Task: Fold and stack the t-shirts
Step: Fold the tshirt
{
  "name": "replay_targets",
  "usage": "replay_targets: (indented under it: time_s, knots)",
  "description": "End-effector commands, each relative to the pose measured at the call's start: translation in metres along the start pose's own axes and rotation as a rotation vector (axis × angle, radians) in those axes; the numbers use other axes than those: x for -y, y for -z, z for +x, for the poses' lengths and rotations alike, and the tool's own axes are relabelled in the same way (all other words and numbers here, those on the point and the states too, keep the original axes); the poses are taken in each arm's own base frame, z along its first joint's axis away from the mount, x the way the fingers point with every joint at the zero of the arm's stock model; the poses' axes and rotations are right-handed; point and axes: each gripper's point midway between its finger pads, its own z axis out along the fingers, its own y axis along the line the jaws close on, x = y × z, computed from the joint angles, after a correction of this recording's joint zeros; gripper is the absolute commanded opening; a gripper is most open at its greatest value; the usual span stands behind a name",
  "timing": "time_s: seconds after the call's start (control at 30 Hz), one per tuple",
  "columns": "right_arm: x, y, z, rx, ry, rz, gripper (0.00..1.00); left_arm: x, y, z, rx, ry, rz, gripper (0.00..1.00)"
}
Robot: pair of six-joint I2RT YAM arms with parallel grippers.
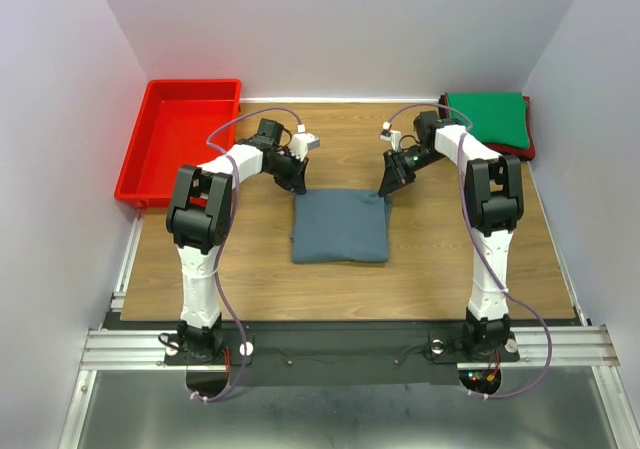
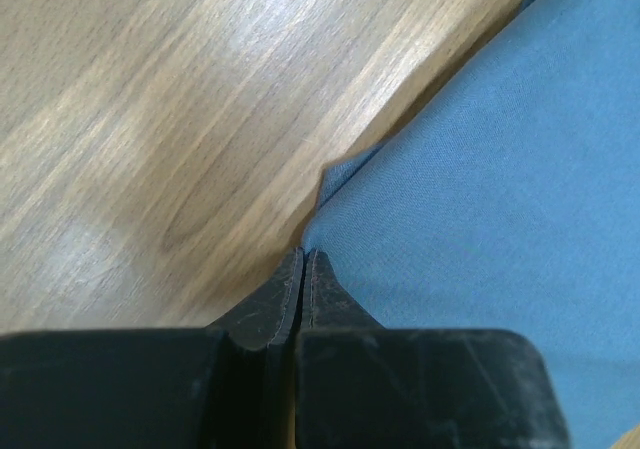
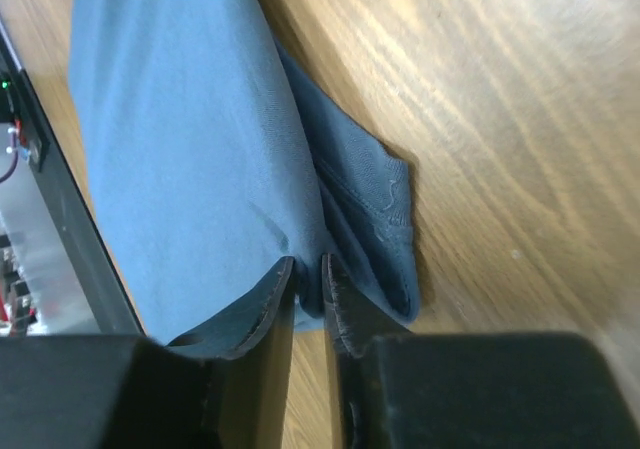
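1. Slate-blue shirt [image 1: 340, 226] is lying mid-table [image 1: 440, 269], already folded down to a neat rectangle, sitting flat betw the two arms
2. L gripper [image 2: 304, 257] is sitting at the shirt's far-left corner w/ jaws pressed together. On the wrist cam it looks to be nipping the very edge of the cloth
3. R gripper [image 3: 308, 264] is working the far-right corner. Jaws are standing just slightly apart w/ the stacked cloth layers wedged betw them, so it's reading as a clamp on that thick folded edge
4. At the table's far-right corner a green shirt [image 1: 487, 117] is resting folded on top of a red shirt [image 1: 530, 147], only a sliver of red showing. That's looking like the stack
5. Red tray [image 1: 180, 139] is sitting far left, well apart from the blue shirt, neither arm reaching for it
6. Progress call: two shirts are looking done & stacked, the blue one folded but not yet on the pile. Can't tell whether another fold is being lined up
7. What's remaining, IMO:
   - lifting the blue shirt by both far corners w/o the layers slipping open
   - carrying it right & laying it square on the green
   - no other shirt is showing in these views
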Motion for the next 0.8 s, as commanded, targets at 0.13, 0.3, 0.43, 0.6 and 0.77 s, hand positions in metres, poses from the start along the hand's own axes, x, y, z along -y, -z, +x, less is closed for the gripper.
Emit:
replay_targets:
  time_s: [0.13, 0.3, 0.43, 0.6, 0.77]
  knots:
    - [0.010, 0.019, -0.016, 0.007, 0.016, 0.129, 0.14, -0.013, 0.009, -0.009, 0.018, -0.049, -0.057, 0.00]
    - [0.037, 0.013, -0.007, -0.037, 0.013, 0.205, 0.05, -0.016, 0.007, -0.013, 0.023, -0.048, -0.069, 0.00]
    - [0.045, 0.014, -0.018, -0.007, 0.026, 0.228, 0.01, -0.019, 0.005, -0.017, 0.029, -0.032, -0.073, 0.00]
    - [0.057, 0.018, -0.036, 0.049, 0.051, 0.295, 0.01, -0.022, 0.003, -0.018, 0.034, -0.022, -0.085, 0.01]
    - [0.073, 0.024, -0.047, 0.076, 0.077, 0.388, 0.01, -0.026, 0.003, -0.020, 0.040, -0.009, -0.102, 0.03]
